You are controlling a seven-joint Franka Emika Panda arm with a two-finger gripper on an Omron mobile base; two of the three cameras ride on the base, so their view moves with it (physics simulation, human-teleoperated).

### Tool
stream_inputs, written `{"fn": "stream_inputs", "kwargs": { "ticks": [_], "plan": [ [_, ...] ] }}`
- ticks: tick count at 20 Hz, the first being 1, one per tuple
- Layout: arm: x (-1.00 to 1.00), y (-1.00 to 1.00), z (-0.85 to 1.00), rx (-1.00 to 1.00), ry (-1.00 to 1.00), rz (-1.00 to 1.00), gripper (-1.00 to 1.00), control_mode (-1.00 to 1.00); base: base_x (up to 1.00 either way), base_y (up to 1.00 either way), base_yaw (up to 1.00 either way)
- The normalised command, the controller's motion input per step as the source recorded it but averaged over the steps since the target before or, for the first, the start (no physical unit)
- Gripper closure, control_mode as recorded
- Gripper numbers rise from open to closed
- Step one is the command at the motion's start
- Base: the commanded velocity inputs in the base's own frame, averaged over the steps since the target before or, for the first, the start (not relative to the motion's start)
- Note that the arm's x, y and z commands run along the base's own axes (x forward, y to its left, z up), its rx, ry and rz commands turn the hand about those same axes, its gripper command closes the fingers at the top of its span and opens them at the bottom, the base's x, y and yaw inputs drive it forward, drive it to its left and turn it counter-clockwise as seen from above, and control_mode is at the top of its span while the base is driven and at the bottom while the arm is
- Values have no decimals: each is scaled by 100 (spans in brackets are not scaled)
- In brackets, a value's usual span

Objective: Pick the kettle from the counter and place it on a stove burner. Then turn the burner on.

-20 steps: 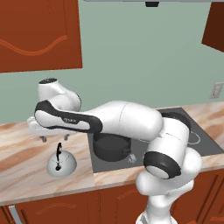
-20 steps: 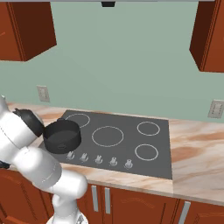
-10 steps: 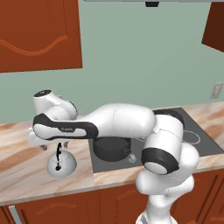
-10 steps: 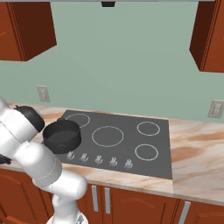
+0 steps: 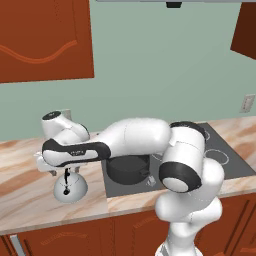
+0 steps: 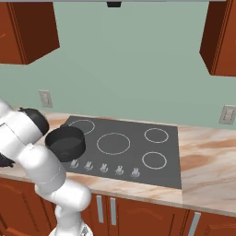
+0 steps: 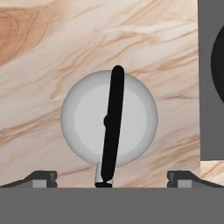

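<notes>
The small silver dome kettle (image 5: 70, 189) sits on the marble counter (image 5: 25, 202), left of the stove (image 5: 227, 150). Its thin black handle (image 5: 66, 179) stands upright. My gripper (image 5: 59, 171) hangs directly above the kettle, close to the top of the handle, and is open. In the hand view I look straight down on the kettle (image 7: 85, 118); the black handle (image 7: 113, 118) runs across its middle, and the gripper (image 7: 112, 179) has its two fingertips (image 7: 42, 178) spread wide to either side. The handle shows between them.
A dark grey round pot (image 5: 129, 167) sits on the stove's front left burner (image 6: 66, 142), just right of the kettle. Small knobs (image 6: 104, 168) line the front edge of the stove (image 6: 124, 156). The other ring burners are bare. Wood cabinets hang above.
The hand has come down a little toward the kettle's handle. The kettle and pot have not moved.
</notes>
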Motion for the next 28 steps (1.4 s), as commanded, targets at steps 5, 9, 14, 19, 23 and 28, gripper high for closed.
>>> {"fn": "stream_inputs", "kwargs": {
  "ticks": [5,9,14,19,23,28],
  "plan": [
    [30,0,-13,0,0,0,-100,-100,0,0,0],
    [25,0,-14,-1,0,0,-100,-100,0,0,0],
    [17,0,-13,0,0,0,-100,-100,0,0,0],
    [5,3,-9,0,0,0,100,-100,0,0,0],
    [0,0,0,0,0,0,100,-100,0,0,0],
    [0,0,6,0,-2,0,100,-100,0,0,0]
  ]
}}
